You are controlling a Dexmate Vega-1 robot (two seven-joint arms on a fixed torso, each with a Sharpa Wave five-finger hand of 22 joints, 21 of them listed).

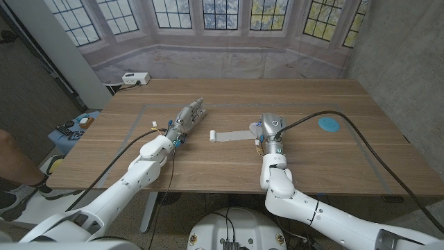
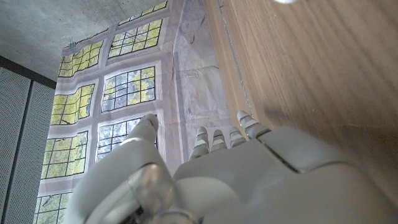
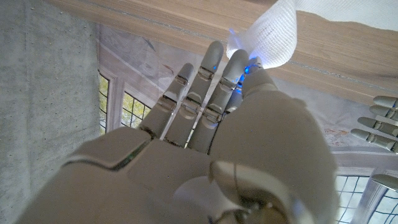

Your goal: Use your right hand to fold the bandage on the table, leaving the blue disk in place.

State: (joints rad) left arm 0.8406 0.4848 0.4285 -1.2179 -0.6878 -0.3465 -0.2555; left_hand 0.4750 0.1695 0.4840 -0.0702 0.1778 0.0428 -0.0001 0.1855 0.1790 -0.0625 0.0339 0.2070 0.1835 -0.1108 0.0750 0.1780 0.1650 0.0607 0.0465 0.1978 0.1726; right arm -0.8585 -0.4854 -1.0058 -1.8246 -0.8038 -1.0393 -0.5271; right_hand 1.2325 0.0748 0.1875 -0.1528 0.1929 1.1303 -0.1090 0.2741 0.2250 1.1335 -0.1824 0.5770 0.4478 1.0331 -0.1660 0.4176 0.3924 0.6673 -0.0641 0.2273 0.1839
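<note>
Bandage (image 1: 229, 135) lies mid-surface, its end pinched in the right hand (image 1: 269, 129) fingers (image 3: 233, 68); weak pinch could slip mid-fold. Left hand (image 1: 186, 118) waits, fingers apart. Disk (image 1: 329, 124) sits well clear

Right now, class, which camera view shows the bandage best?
The head view: the whole bandage lies partly unrolled on the table, one end at the right hand. The right wrist view shows just its mesh end at the fingertips.
</note>
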